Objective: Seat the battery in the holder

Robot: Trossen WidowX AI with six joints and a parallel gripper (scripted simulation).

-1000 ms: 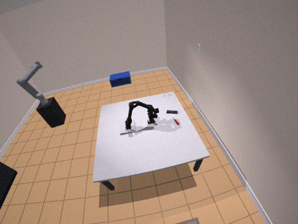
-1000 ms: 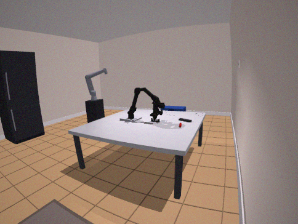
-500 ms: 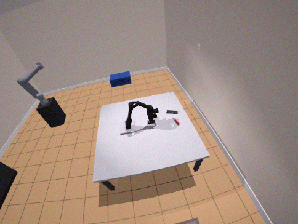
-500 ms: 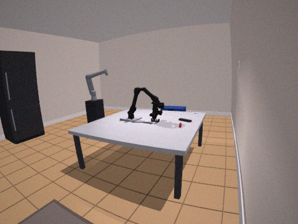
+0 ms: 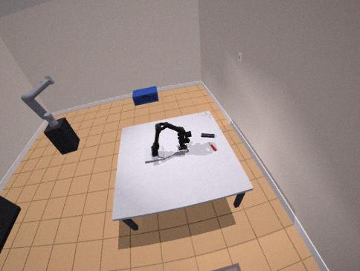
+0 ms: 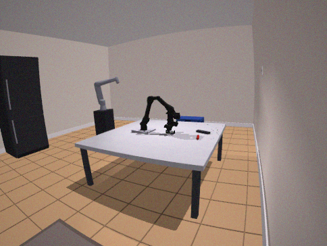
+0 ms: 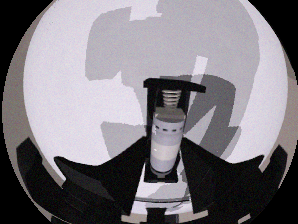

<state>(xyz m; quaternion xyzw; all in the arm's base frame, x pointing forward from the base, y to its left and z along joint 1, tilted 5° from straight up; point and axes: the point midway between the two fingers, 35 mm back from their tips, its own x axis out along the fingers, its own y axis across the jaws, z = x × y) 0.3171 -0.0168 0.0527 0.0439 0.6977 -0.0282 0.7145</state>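
The battery (image 7: 166,151), grey with a pale band, lies lengthwise in the black holder (image 7: 175,83) in the wrist view. Its broad end faces the spring (image 7: 171,98), whose coils show between it and the end wall. That end looks higher than the other, and the battery slants slightly against the holder. The other end is at the near wall; whether it is under the lip is unclear. My gripper (image 7: 164,141) (image 5: 182,145) (image 6: 169,130) is slightly open, with fingertips close on both sides of the battery. Contact cannot be told. The battery is too small to see in the top and exterior views.
A red object (image 5: 213,147) (image 6: 198,137) and a black bar (image 5: 207,135) (image 6: 203,131) lie on the white table (image 5: 178,186) (image 6: 135,145) beyond the gripper. Small specks lie near the far corner. A thin grey strip (image 5: 154,161) is beside the arm's base.
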